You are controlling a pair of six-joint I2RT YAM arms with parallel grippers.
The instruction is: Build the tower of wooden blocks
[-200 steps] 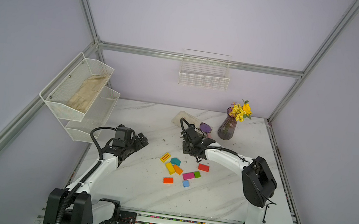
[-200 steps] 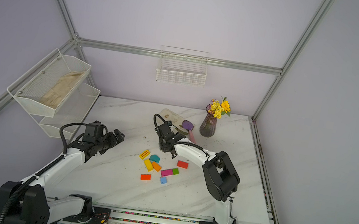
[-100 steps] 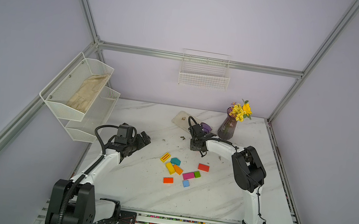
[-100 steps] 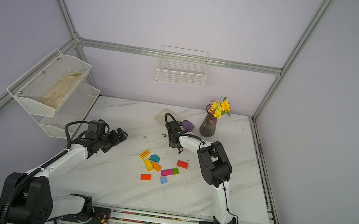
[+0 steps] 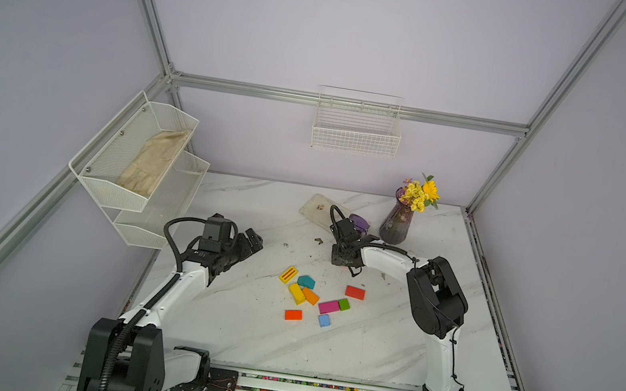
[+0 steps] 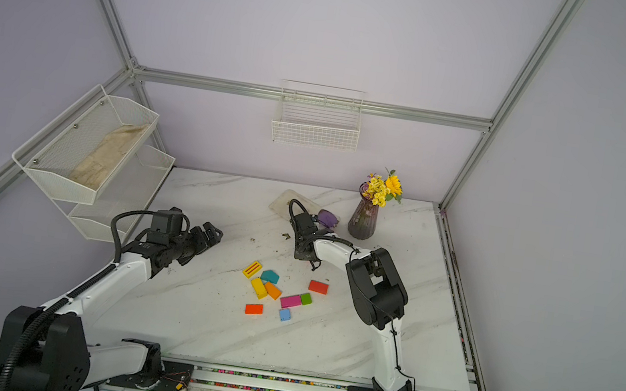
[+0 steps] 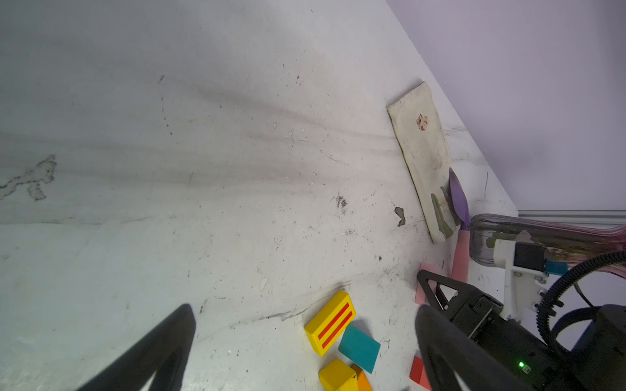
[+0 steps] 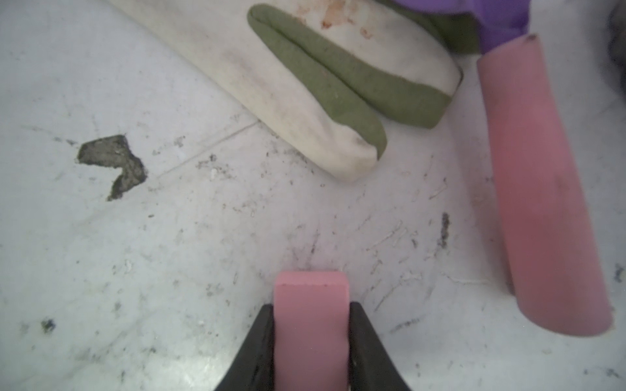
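Several wood blocks lie loose mid-table in both top views: a yellow striped one [image 5: 288,274], teal [image 5: 306,281], yellow [image 5: 296,293], orange [image 5: 310,296], magenta [image 5: 328,306], green [image 5: 343,304], red [image 5: 355,292], orange-red [image 6: 254,309] and blue [image 6: 284,314]. My right gripper [image 5: 344,259] points down at the table behind them. It is shut on a pink block [image 8: 311,321], whose end is at or just above the marble. My left gripper [image 5: 252,240] hovers open and empty to the left of the pile, with the striped block [image 7: 330,323] between its fingers' line of sight. The tower is not in view.
A pink-handled purple trowel [image 8: 542,189] and a dirty white-and-green glove [image 8: 305,84] lie just beyond the right gripper. A purple vase of yellow flowers [image 5: 397,226] stands to the right of them. A white tiered rack [image 5: 139,162] hangs at the left and a wire basket [image 5: 355,133] on the back wall.
The right arm's elbow has swung in and folded while its gripper stayed by the trowel with the pink block. The left gripper has crept slightly to the right.
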